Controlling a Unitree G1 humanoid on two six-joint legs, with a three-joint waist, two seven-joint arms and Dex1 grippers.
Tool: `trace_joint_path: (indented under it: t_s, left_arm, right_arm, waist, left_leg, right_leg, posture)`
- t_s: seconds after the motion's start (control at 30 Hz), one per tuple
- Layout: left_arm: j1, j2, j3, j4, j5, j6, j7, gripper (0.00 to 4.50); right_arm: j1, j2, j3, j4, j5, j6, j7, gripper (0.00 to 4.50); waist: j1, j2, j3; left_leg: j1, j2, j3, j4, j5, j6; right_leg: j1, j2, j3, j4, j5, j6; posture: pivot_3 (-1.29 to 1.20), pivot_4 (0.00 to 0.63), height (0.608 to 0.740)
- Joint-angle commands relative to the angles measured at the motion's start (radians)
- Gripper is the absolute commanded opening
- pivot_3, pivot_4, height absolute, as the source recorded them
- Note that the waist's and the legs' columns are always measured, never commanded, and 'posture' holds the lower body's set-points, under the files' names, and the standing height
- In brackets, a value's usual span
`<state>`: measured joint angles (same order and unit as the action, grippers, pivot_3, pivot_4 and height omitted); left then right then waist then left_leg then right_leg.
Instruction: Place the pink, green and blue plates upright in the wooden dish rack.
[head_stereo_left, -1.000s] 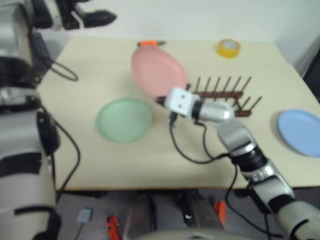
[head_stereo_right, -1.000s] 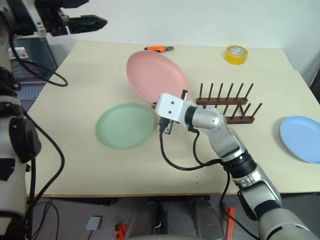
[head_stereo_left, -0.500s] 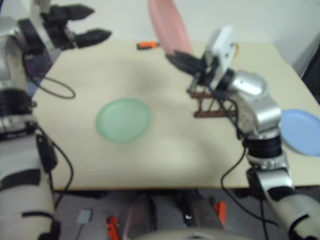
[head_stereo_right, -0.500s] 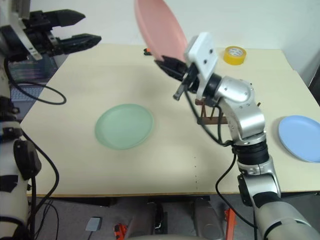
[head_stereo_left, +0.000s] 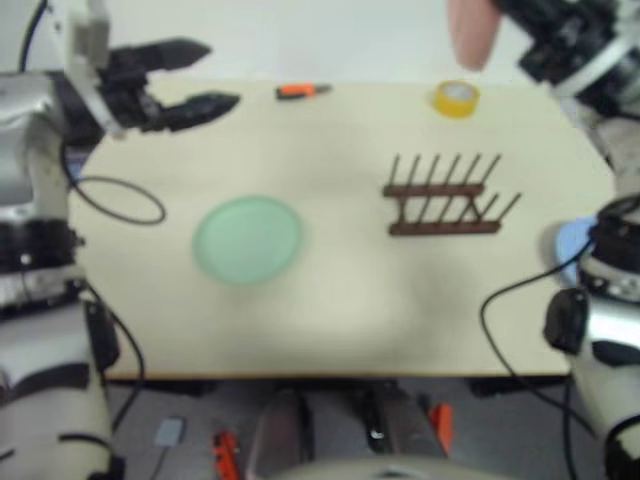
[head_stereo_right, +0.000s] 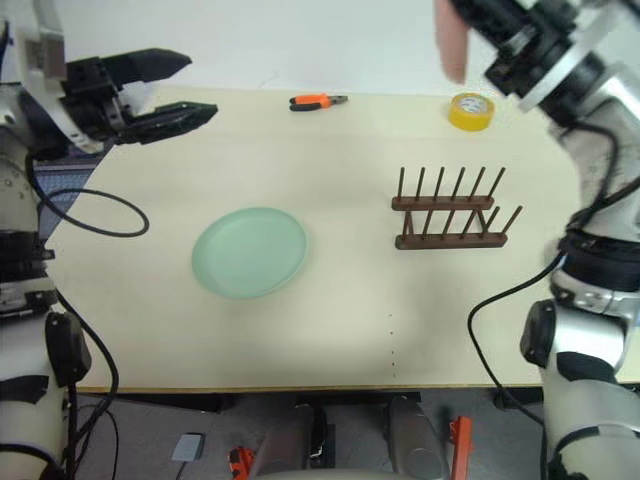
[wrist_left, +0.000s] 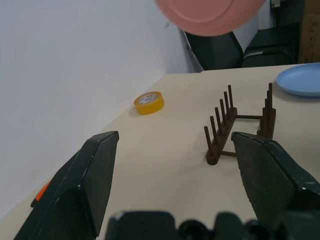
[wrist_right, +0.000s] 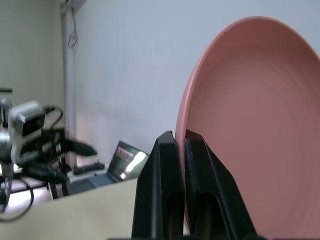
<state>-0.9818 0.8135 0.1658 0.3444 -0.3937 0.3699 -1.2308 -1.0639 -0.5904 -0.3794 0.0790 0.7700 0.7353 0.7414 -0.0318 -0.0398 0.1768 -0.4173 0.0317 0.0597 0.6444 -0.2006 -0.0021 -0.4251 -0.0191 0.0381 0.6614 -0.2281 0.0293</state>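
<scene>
We pinch the round pale pink plate (wrist_right: 250, 125) by its rim in our right gripper (wrist_right: 181, 150), edge-on and high above the dark wooden pegged rack (head_stereo_right: 450, 212), ready for slotting; our left gripper (head_stereo_right: 180, 90) hangs wide, empty.

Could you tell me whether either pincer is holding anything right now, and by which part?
The right pincer grips the pink plate by its rim, raised above the table. The left pincer is open and holds nothing.
</scene>
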Motion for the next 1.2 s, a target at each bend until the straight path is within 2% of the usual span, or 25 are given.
trace_joint_path:
  t_s: [0.03, 0.27, 0.53, 0.83, 1.2]
  left_arm:
    - [0.010, 0.008, 0.021, -0.069, -0.030, 0.013, 0.018, 3.95]
    - [0.036, 0.001, 0.011, -0.091, -0.036, 0.030, 0.033, 3.95]
    - [0.045, -0.009, 0.000, -0.101, -0.039, 0.044, 0.035, 3.95]
    - [0.055, -0.007, -0.005, -0.108, -0.038, 0.055, 0.034, 3.95]
    - [0.066, 0.006, 0.000, -0.139, -0.067, 0.083, 0.011, 3.95]
  right_arm:
    - [-0.045, -0.088, -0.080, 0.072, 0.091, 0.100, 0.005, 0.00]
    - [-0.012, -0.214, -0.122, 0.171, 0.177, 0.282, 0.025, 0.00]
    - [0.072, -0.302, -0.152, 0.217, 0.199, 0.378, 0.053, 0.00]
    - [0.165, -0.307, -0.207, 0.234, 0.219, 0.410, 0.037, 0.00]
    - [0.226, -0.307, -0.203, 0.252, 0.215, 0.406, 0.069, 0.00]
  waist:
    - [0.000, 0.000, 0.000]
    - [-0.003, 0.000, 0.000]
    - [-0.001, 0.000, 0.000]
    - [-0.001, 0.001, 0.001]
    - [-0.001, 0.001, 0.001]
  left_leg:
    - [0.000, 0.000, 0.000, 0.000, 0.000, 0.000]
    - [0.000, 0.000, 0.000, -0.002, 0.000, 0.000]
    - [-0.001, 0.000, 0.000, -0.002, 0.000, 0.000]
    - [-0.001, 0.000, 0.000, -0.002, 0.000, 0.000]
    - [-0.001, -0.001, 0.001, -0.002, 0.000, 0.000]
  right_leg:
    - [0.000, 0.000, 0.000, 0.000, 0.000, 0.000]
    - [0.000, 0.000, 0.000, -0.002, -0.002, 0.000]
    - [0.000, -0.001, 0.000, -0.003, -0.002, 0.001]
    - [0.000, 0.000, 0.001, -0.003, -0.002, 0.001]
    - [0.000, 0.000, 0.001, -0.004, -0.002, 0.002]
  posture:
    - [0.00, 0.150, 0.740]
    - [0.00, 0.150, 0.740]
    - [0.00, 0.150, 0.740]
    - [0.00, 0.150, 0.740]
    - [0.00, 0.150, 0.740]
